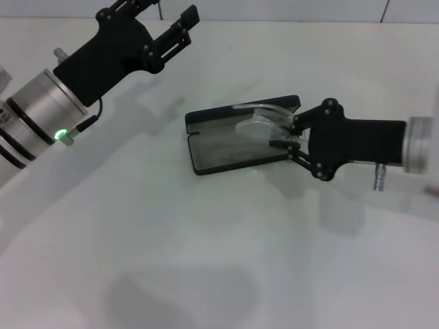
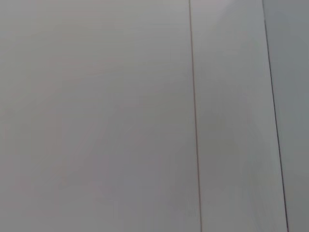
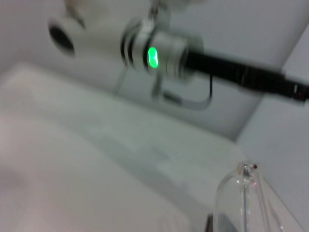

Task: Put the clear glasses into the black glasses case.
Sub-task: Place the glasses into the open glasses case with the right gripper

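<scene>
Clear frameless wraparound glasses [image 1: 264, 122] held at the fingertips of the right hand [image 1: 291, 136], over the open flat black rectangular glasses case [image 1: 236, 133]; the case lies on the white bench [image 1: 206, 260], lid raised on the far side, grey lining exposed just beyond the hand's fingertips; right hand's fingers pinched narrow on the glasses' near end; right wrist view shows a clear temple arm and lens edge [image 3: 246, 198] close to the camera; left hand [image 1: 175, 34] raised well away from the case, fingers spread apart, holding nothing.
</scene>
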